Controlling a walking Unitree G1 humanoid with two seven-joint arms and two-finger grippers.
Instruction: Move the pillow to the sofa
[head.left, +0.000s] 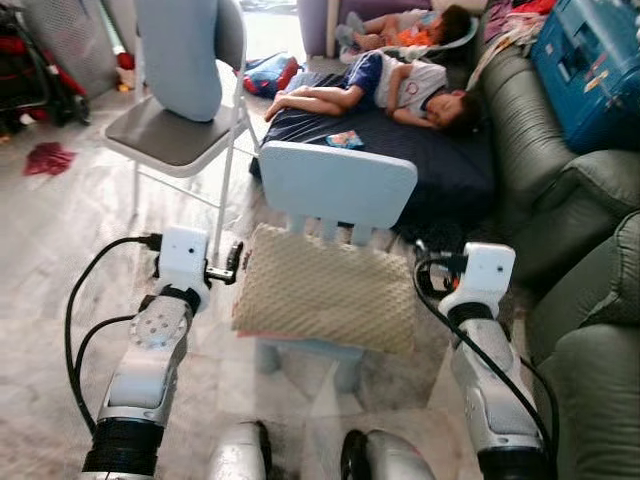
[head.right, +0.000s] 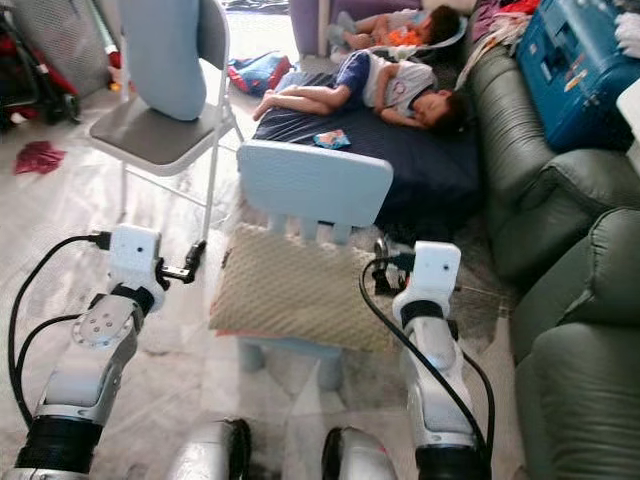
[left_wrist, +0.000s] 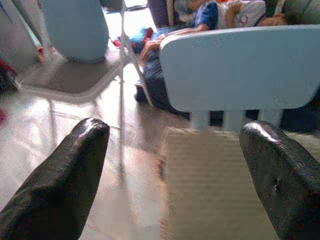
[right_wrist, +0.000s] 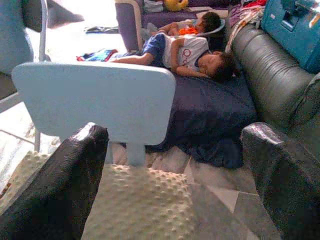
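step: pre-grasp | beige knobbly fabric pillow on small light-blue plastic chair | left gripper & right gripper fingers wide, holding nothing | next: close in on pillow edges, then lift twd dark green leather sofa

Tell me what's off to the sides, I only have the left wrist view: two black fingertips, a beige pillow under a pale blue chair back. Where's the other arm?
Observer: The right pincer is at the pillow's opposite edge, by its far right corner, fingers apart in its wrist view.
Operator: And my left one, is it touching the pillow?
Observer: The left pincer sits at the pillow's left edge, open; contact can't be judged.
Operator: Where's the sofa?
Observer: The green sofa runs along the robot's right, close beside the small blue chair.
Operator: Anything on it?
Observer: A blue case rests on its far end; the near cushions look bare.
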